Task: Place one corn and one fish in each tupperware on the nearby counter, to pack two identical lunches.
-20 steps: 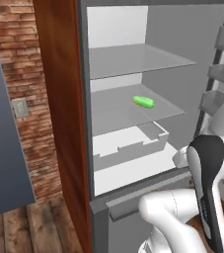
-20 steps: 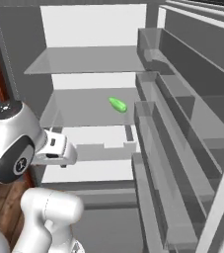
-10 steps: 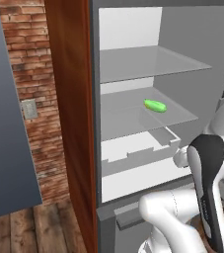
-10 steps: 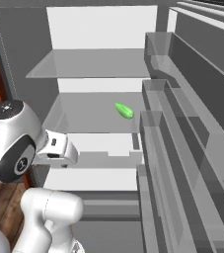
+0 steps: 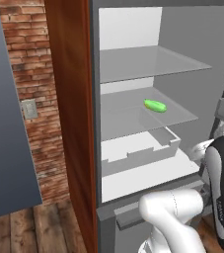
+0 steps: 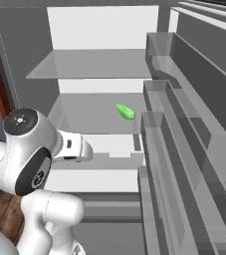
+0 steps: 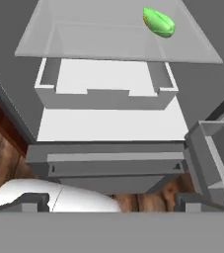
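Observation:
One corn, a bright green cob (image 5: pixel 155 105), lies on the middle glass shelf of an open fridge, toward the shelf's right side (image 6: pixel 125 111). In the hand view the cob (image 7: pixel 159 22) sits at the top right, well beyond my gripper (image 7: pixel 113 200), which is open with nothing between its tips. My hand (image 6: pixel 79 149) hangs in front of the fridge, below and left of the cob, at about the drawer's height. The fish, the tupperware and the counter are out of view.
The fridge has two glass shelves (image 5: pixel 133 116) and a white drawer (image 5: pixel 143 153) under them. Its open door with grey bins (image 6: pixel 184 124) stands to the right. A reddish-brown wooden panel (image 5: pixel 69 123) and a brick wall (image 5: pixel 29 74) are on the left, over a wooden floor.
Both base views have shifted and the fridge now looks closer, so the camera has moved. The green cob stays at the same spot on its shelf. The gripper stays open.

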